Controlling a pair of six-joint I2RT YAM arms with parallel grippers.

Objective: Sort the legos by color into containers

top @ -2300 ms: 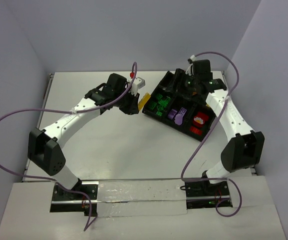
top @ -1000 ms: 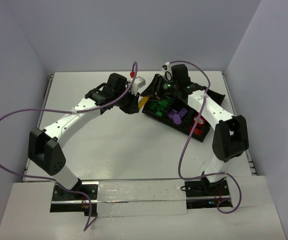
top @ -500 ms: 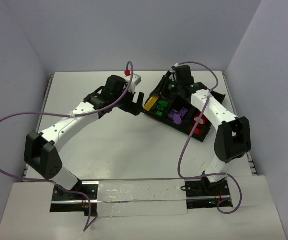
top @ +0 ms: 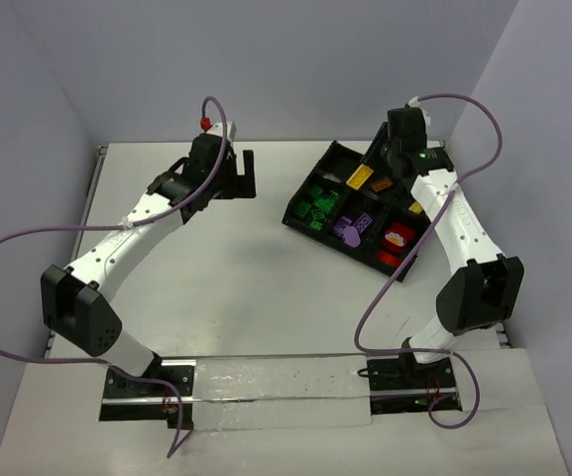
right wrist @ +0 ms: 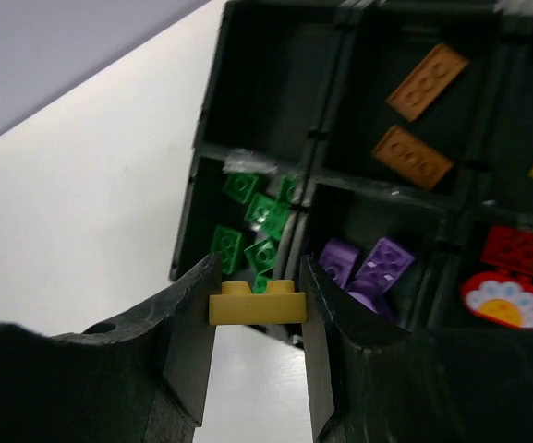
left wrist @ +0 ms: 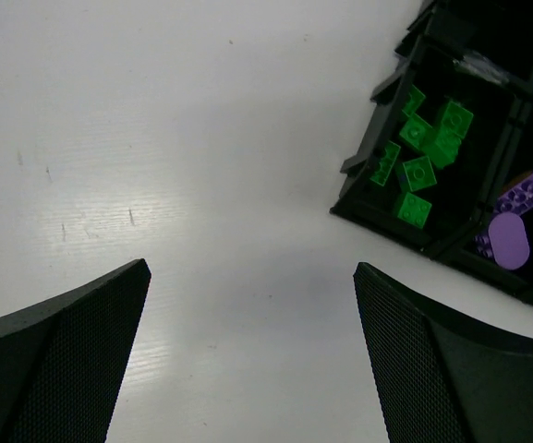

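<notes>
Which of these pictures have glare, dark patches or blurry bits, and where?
Top view: even light and soft shadows, with a shiny strip at the near edge catching the light. Left wrist view: a bright sheen on the white table; the left gripper looks dark and soft-edged. Right wrist view: the tray bins are dim; the right gripper, holding a yellow brick, is a dark mass.

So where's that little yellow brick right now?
In the right wrist view, the yellow brick is pinched between the fingers of the right gripper, held above the black tray, appearing just in front of the compartment of green bricks.
</notes>
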